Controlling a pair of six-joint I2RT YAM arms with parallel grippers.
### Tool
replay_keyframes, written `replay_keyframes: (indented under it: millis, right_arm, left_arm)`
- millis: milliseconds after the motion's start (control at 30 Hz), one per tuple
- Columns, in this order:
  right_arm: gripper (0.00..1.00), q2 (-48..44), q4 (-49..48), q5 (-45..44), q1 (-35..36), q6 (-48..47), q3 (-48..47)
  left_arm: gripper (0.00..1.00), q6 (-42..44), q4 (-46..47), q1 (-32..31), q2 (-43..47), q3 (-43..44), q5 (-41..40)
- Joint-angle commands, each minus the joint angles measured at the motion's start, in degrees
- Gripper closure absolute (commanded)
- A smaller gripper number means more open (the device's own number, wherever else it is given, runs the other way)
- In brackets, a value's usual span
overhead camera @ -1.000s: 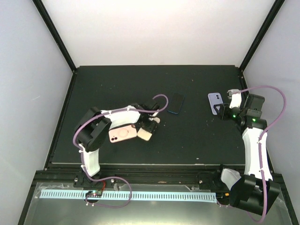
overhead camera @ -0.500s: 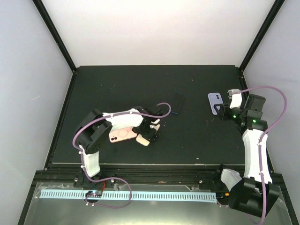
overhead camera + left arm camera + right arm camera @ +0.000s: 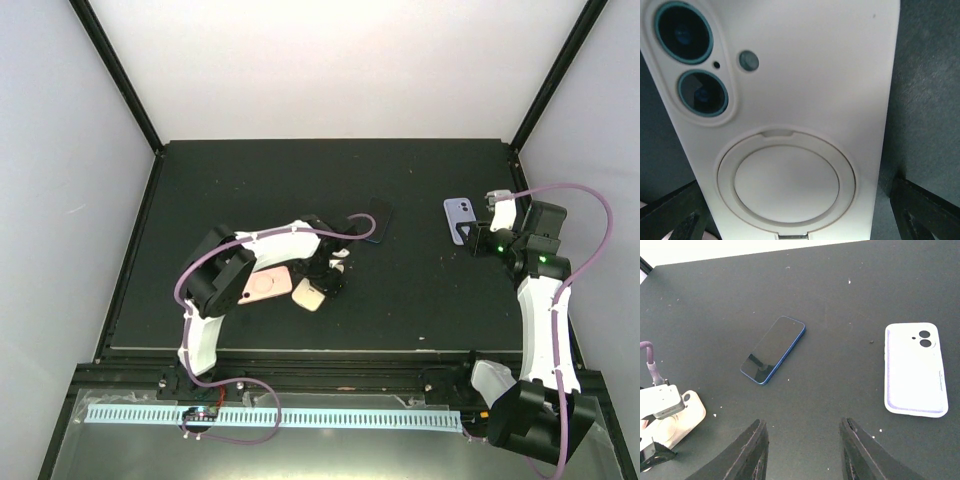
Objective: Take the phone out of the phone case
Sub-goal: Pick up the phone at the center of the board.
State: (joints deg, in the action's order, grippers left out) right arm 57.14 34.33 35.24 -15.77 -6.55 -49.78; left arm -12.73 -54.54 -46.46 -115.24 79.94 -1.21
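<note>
Beige case (image 3: 790,125) sits between the left gripper's (image 3: 796,207) widely spread fingers; contact cannot be confirmed. Right gripper (image 3: 804,452), well apart from the case, is spread and empty.

Count: 1 bare phone (image 3: 772,350), 1 empty case (image 3: 915,371), 2 further cases: cream case (image 3: 790,125) (lenses visible, so loaded), pink case (image 3: 262,285), probably loaded, too small to confirm.

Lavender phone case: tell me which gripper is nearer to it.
Right. The right gripper hovers well above the table near the lavender case; the left gripper is far across the table, over the cream-cased phone.
</note>
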Motion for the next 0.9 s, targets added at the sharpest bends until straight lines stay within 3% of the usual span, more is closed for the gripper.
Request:
replay_keyframes:
  millis: [0,400,533,733,867]
  right_arm:
    - [0.6,-0.6,-0.3,0.7,0.0,-0.7,-0.1]
    - [0.6,-0.3,-0.2,0.7,0.0,-0.8,-0.3]
    - [0.6,-0.7,0.0,0.5,0.0,-1.0,-0.3]
    - [0.6,-0.7,0.0,0.8,0.0,-1.1,-0.3]
    - [0.6,-0.7,0.1,1.0,0.0,-1.2,-0.3]
  left_arm:
    - [0.01,1.2,2.5,0.4,-2.7,3.1,-0.8]
    - [0.01,1.9,3.7,1.3,-5.2,7.1,-0.4]
    - [0.12,1.8,3.2,1.3,-4.9,7.5,-1.0]
    - [0.37,1.6,2.3,1.2,-1.5,5.8,0.2]
    - [0.41,0.5,3.8,0.8,6.3,2.5,-0.2]
